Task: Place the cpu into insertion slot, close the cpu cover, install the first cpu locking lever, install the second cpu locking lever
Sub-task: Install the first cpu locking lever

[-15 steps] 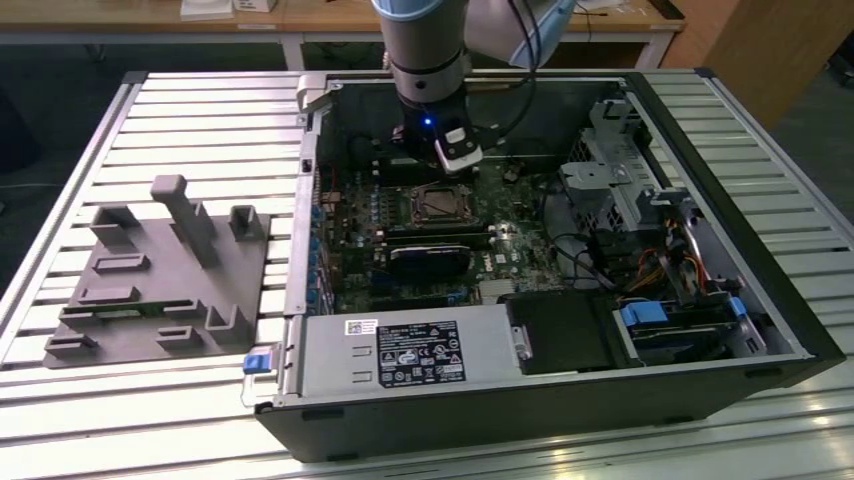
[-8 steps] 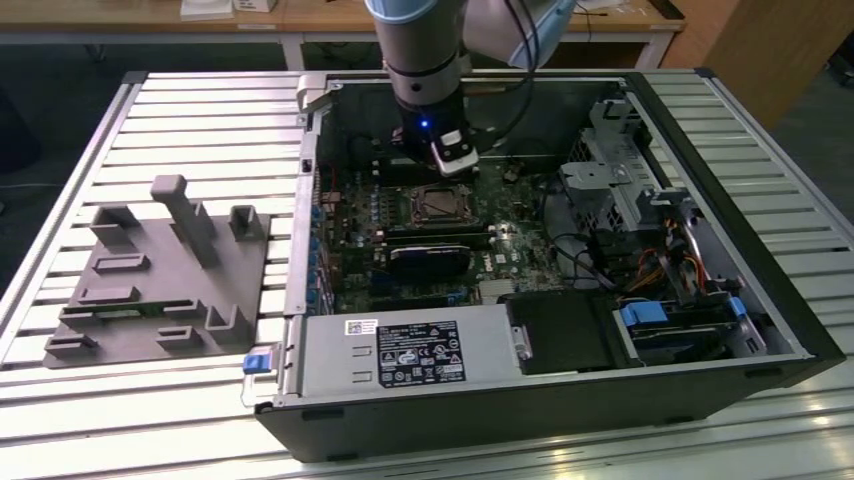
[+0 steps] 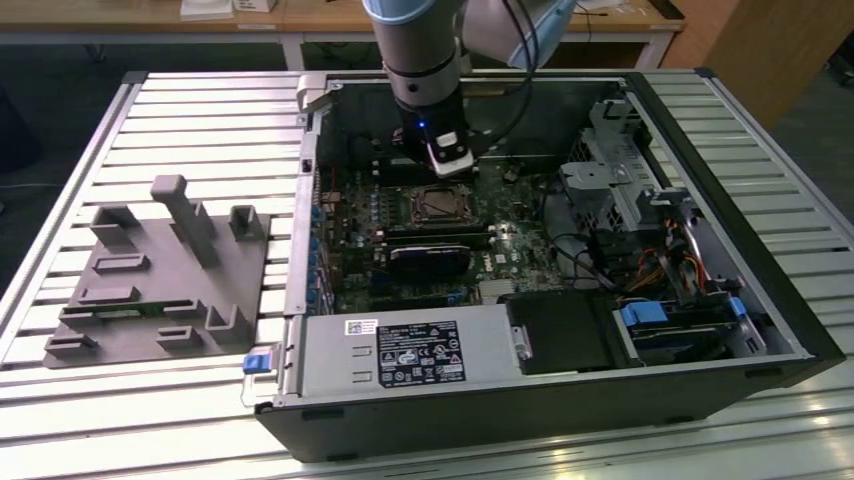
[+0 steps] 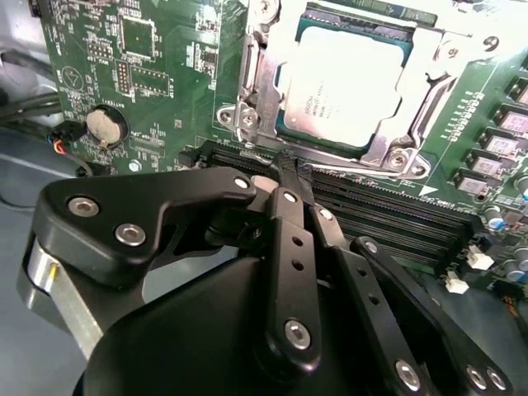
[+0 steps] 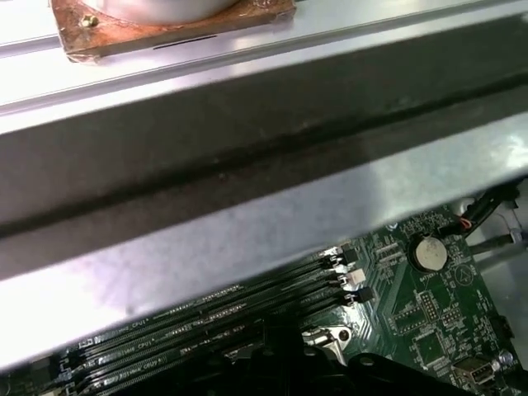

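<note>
In second wrist view: cpu (image 4: 342,82) framed by cpu cover (image 4: 250,82); fingers (image 4: 290,202) closed, empty, just beside.

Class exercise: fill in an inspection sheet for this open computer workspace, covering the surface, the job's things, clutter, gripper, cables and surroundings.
Surface: slatted metal table carrying an open computer case.
Job's things: cpu sits in the insertion slot; cpu cover lies flat around it, with the chip face showing through its window; whether the levers are latched cannot be told.
Clutter: grey fixture on the table, at the exterior view's left of the case.
Gripper: gripper with fingers together, holding nothing, over the memory slots beside the socket.
Cables: orange and red wires inside the case; red and black wires near the coin battery.
Surroundings: wooden desk behind the table.
</note>
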